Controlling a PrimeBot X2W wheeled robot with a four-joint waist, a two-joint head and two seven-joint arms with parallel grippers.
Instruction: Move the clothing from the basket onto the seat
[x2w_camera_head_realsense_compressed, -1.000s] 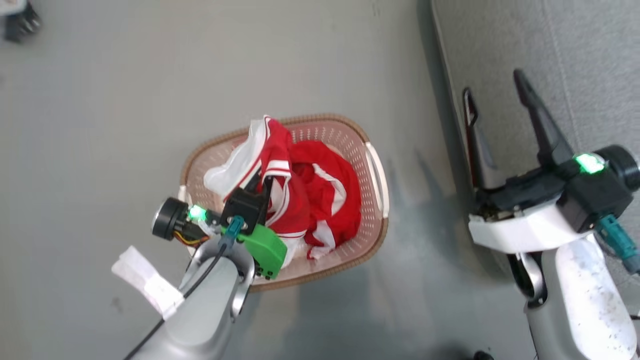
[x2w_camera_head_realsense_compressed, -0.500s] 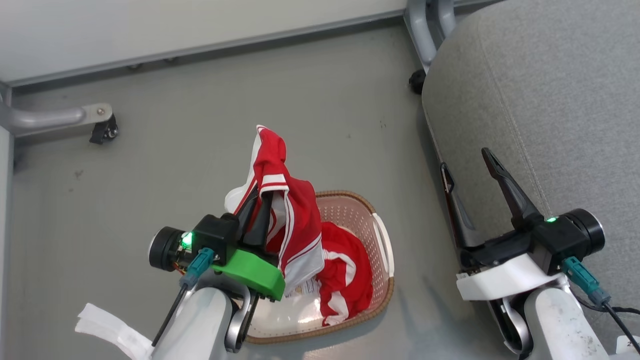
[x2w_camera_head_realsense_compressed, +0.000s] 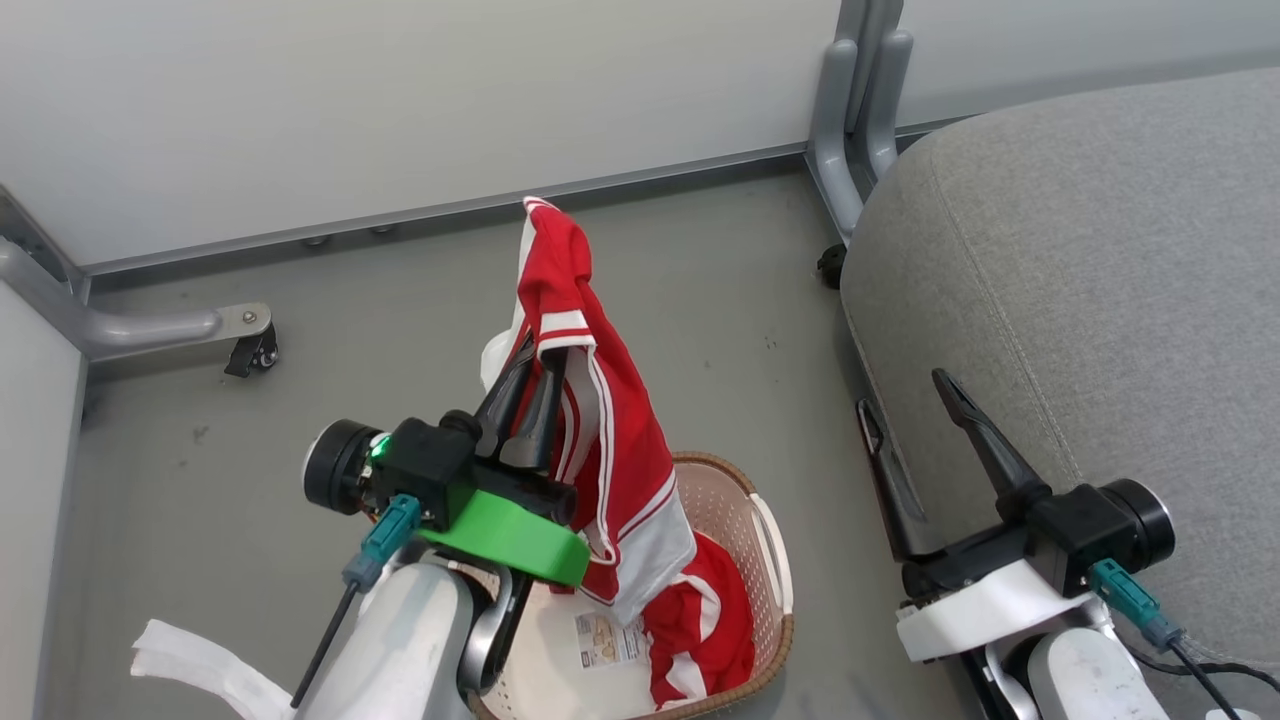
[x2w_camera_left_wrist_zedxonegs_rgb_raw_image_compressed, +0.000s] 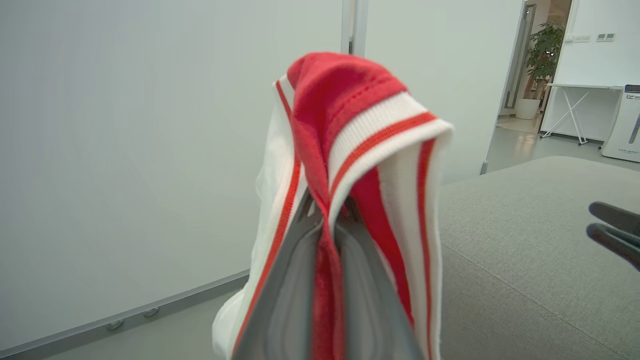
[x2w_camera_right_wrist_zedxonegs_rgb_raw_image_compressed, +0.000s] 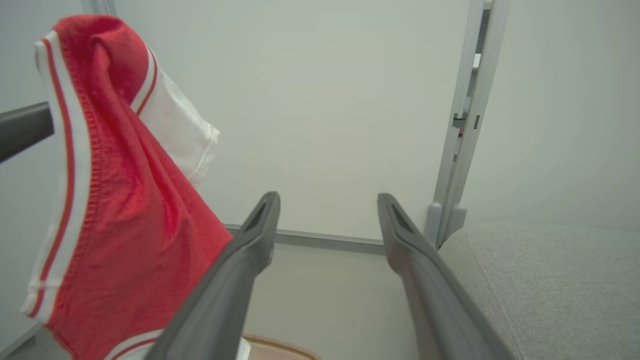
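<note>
My left gripper (x2w_camera_head_realsense_compressed: 535, 355) is shut on a red garment with white stripes (x2w_camera_head_realsense_compressed: 600, 430), which hangs from its fingertips above the basket (x2w_camera_head_realsense_compressed: 775, 560). In the left wrist view the gripper (x2w_camera_left_wrist_zedxonegs_rgb_raw_image_compressed: 327, 210) pinches the clothing (x2w_camera_left_wrist_zedxonegs_rgb_raw_image_compressed: 350, 100), which folds over its tips. A second red piece (x2w_camera_head_realsense_compressed: 710, 620) lies inside the cream basket with the brown rim. The grey seat (x2w_camera_head_realsense_compressed: 1080, 280) fills the right side. My right gripper (x2w_camera_head_realsense_compressed: 900, 395) stands open beside the seat's edge, holding nothing. In the right wrist view that gripper (x2w_camera_right_wrist_zedxonegs_rgb_raw_image_compressed: 327, 200) has the hanging garment (x2w_camera_right_wrist_zedxonegs_rgb_raw_image_compressed: 125, 210) to its left and the seat (x2w_camera_right_wrist_zedxonegs_rgb_raw_image_compressed: 550, 280) to its right.
White wall panels close off the far side. A grey frame leg with a caster (x2w_camera_head_realsense_compressed: 250, 345) stands at the left, and a grey post (x2w_camera_head_realsense_compressed: 860, 110) rises by the seat's corner. A paper label (x2w_camera_head_realsense_compressed: 610, 640) shows on the basket's bottom.
The head camera has tilted up towards the wall. My left gripper has raised the red garment higher out of the basket. The right gripper stays open.
</note>
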